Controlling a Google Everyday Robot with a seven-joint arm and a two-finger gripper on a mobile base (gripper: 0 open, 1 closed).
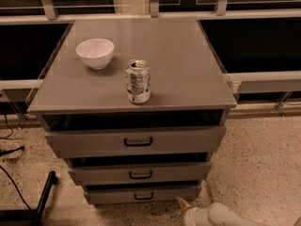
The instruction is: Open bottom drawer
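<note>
The grey cabinet has three flat drawers stacked under its top. The bottom drawer is the narrowest, with a small black loop handle at its centre, and its front stands about level with the cabinet's base. My gripper is low at the bottom edge of the camera view. It is just right of and below the bottom drawer's right end, near the floor and apart from the handle. The white arm behind it runs off the lower right.
The middle drawer and the wide top drawer sit above. A white bowl and a drink can stand on the cabinet top. A black pole and cables lie on the speckled floor at left. A railing runs behind.
</note>
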